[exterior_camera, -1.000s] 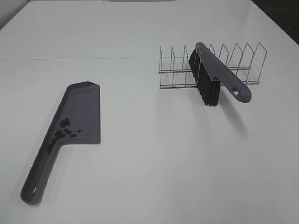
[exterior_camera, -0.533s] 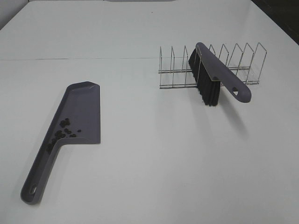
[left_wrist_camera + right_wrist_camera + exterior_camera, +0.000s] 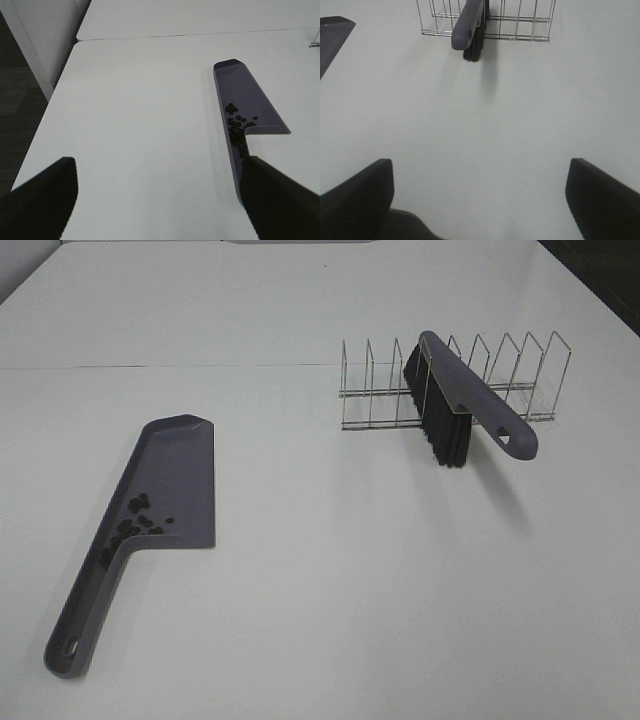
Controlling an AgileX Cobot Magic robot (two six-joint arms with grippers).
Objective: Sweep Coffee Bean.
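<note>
coffee beans (image 3: 137, 520) in dustpan (image 3: 185, 475) near handle, table (image 3: 320, 570) left | brush (image 3: 465, 400) resting in wire rack (image 3: 520, 380) | left end effector (image 3: 155, 200) wide, empty | right end effector (image 3: 480, 200) wide, empty

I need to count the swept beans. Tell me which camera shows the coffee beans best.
The left wrist view: the coffee beans show apart against the dustpan, near its handle. The exterior high view shows them as a smaller dark cluster. The right wrist view shows only a dustpan corner, no beans.
</note>
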